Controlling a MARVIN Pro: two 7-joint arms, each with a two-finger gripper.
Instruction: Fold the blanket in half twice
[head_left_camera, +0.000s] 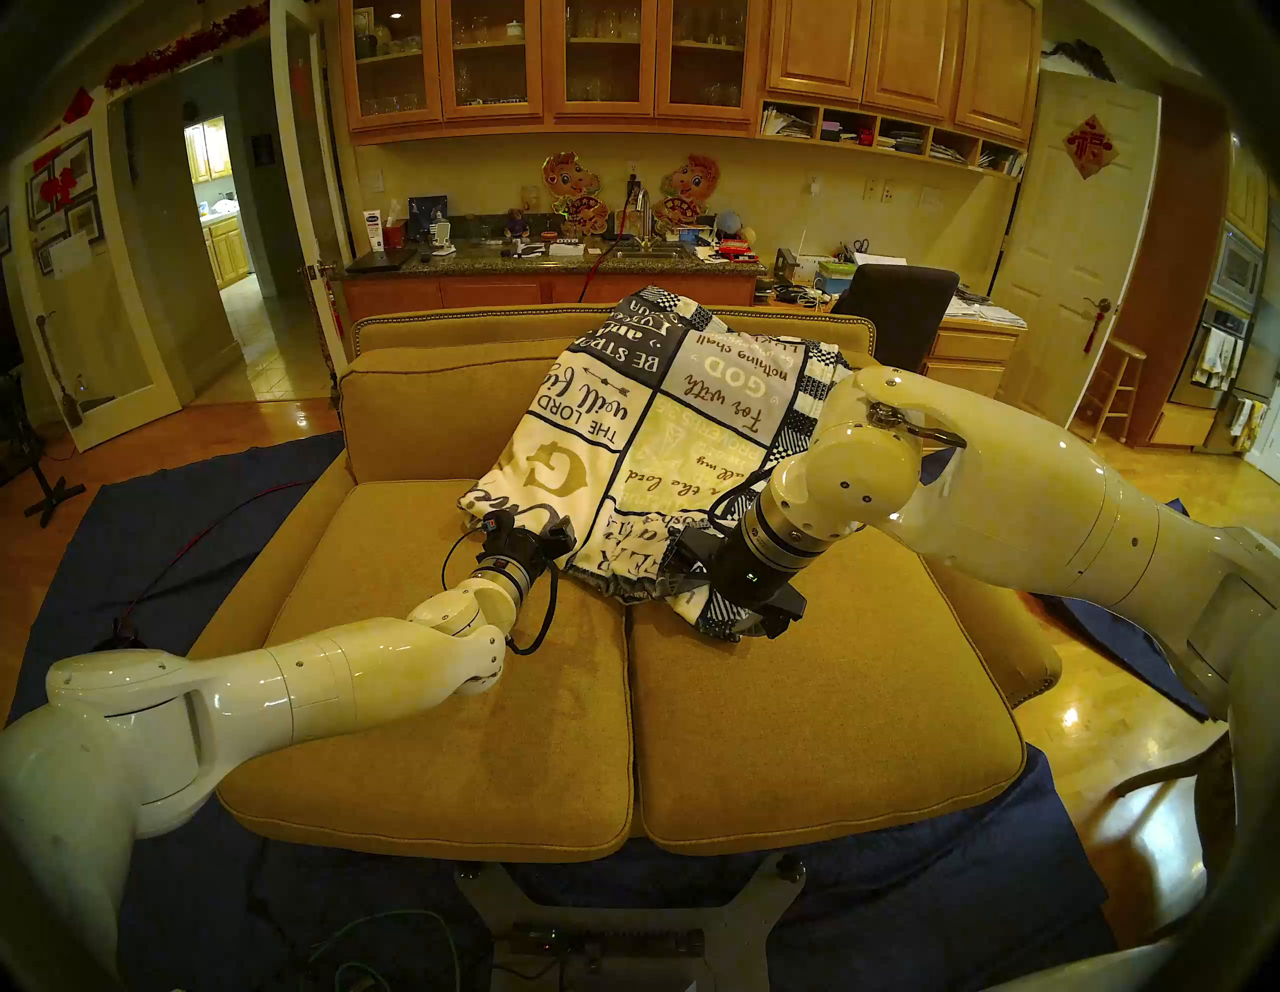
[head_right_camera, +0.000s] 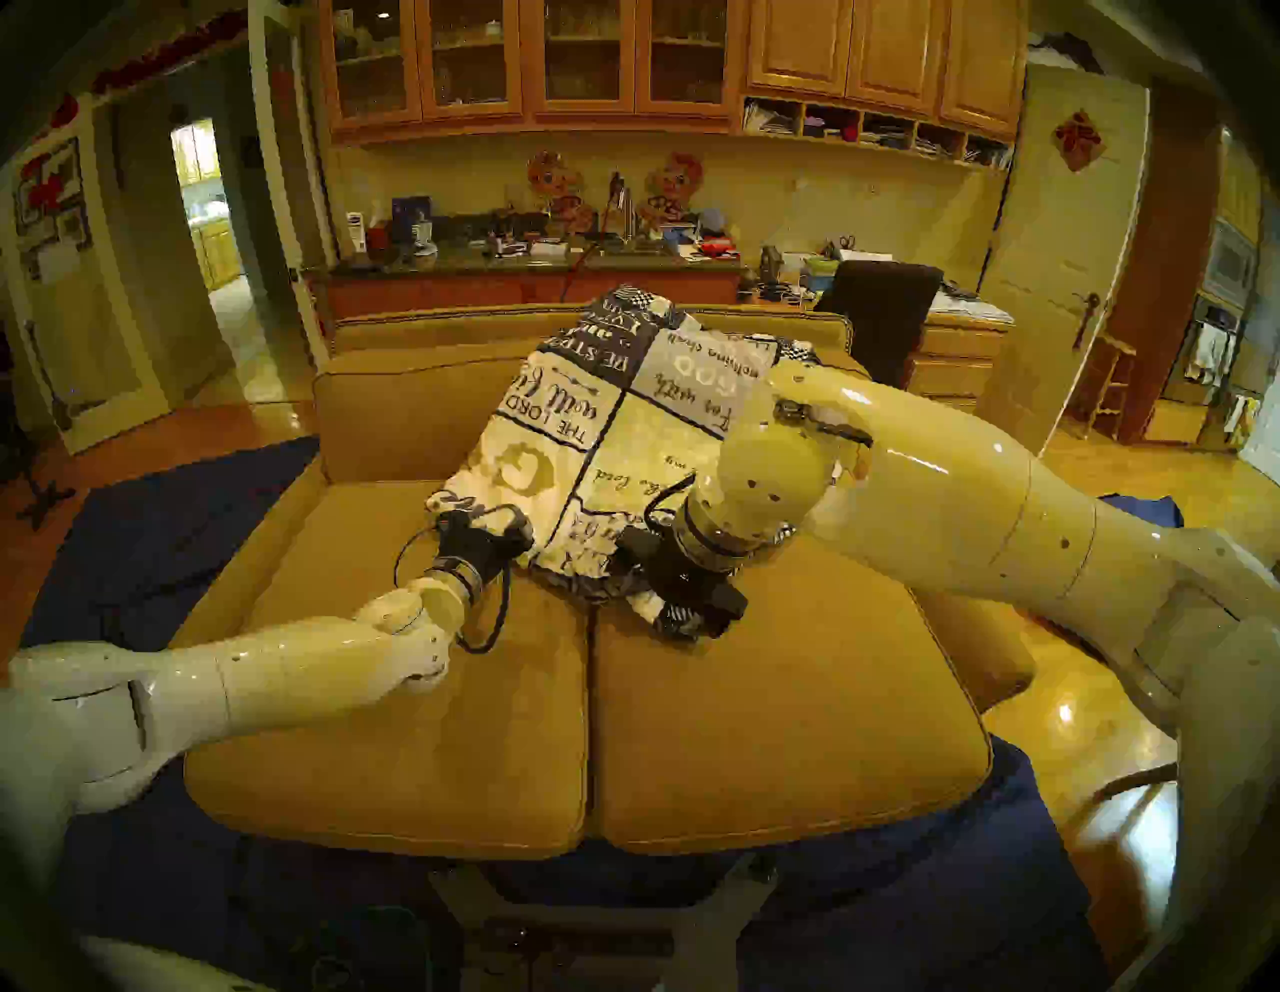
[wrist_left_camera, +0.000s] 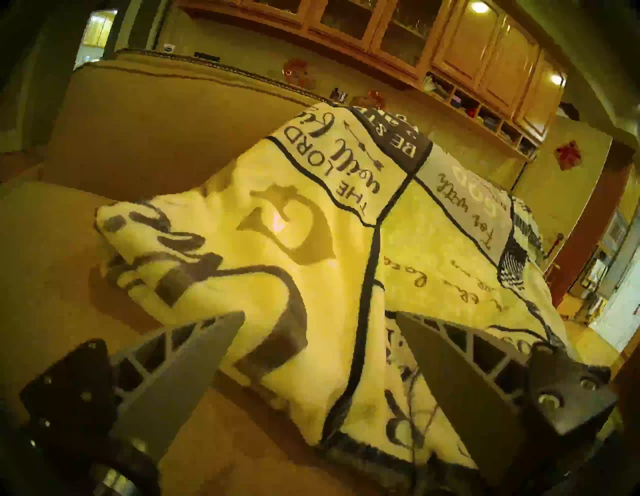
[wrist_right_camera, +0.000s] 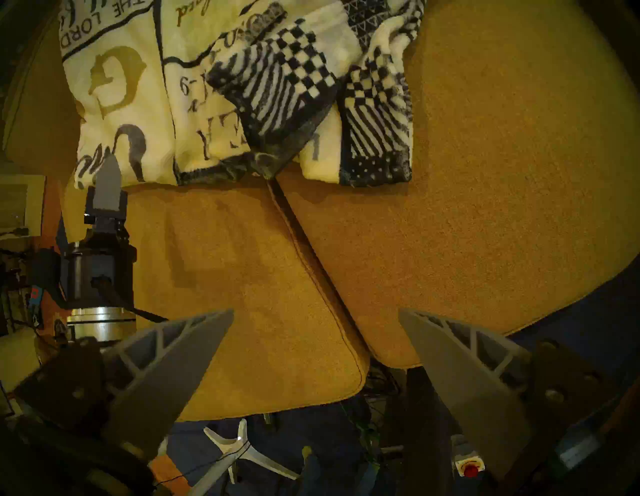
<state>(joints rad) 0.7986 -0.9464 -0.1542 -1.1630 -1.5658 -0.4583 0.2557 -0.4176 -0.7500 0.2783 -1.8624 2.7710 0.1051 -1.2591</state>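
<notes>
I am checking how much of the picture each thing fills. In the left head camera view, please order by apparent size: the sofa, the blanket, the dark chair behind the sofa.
1. sofa, clearly the largest.
2. blanket.
3. dark chair, smallest; it stands farther from the camera and the sofa hides part of it, so its true size is unsure.

left arm (head_left_camera: 312, 675) extends forward, wrist near level, cable looped beside it. left claw (wrist_left_camera: 320, 320) is spread wide, nothing between its fingers (wrist_left_camera: 194, 360). right arm (head_left_camera: 1025, 499) reaches in from the right, elbow raised, wrist angled steeply downward. right claw (wrist_right_camera: 316, 315) also gapes wide, empty, fingers (wrist_right_camera: 467, 374) well apart.
</notes>
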